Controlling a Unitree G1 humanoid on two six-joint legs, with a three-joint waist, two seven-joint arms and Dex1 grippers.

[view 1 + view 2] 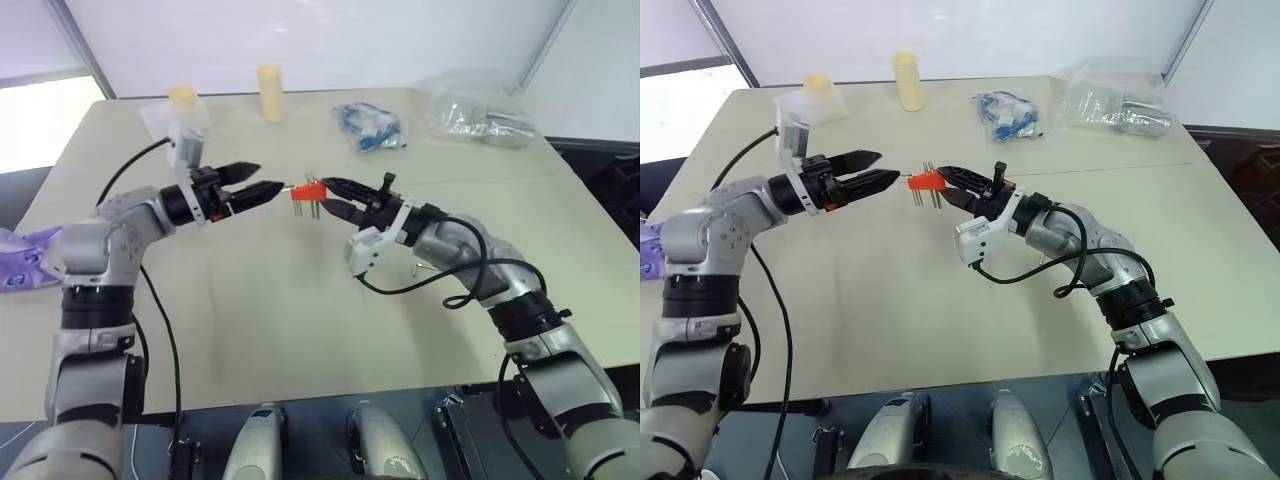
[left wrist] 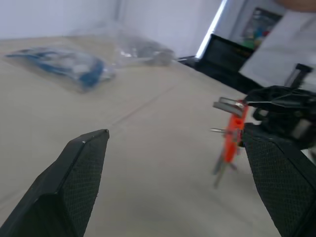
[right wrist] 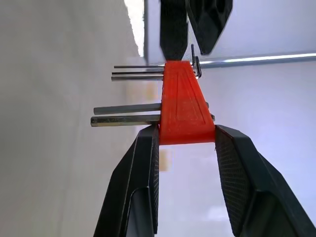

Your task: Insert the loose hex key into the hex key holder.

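My right gripper (image 1: 322,195) is shut on the hex key holder (image 1: 308,190), a small red block held in the air above the middle of the table. In the right wrist view the holder (image 3: 185,108) sits clamped between both fingers, with several dark keys sticking out sideways. My left gripper (image 1: 270,177) is open, and its tips reach the holder's far end from the left without gripping it. A thin grey rod (image 1: 426,266) lies on the table under my right forearm. It looks like the loose hex key.
Two cream cylinders (image 1: 270,92) (image 1: 183,97) stand at the table's back. A blue-filled bag (image 1: 368,128) and a clear plastic bag (image 1: 478,112) lie back right. A purple patterned pouch (image 1: 25,262) rests at the left edge.
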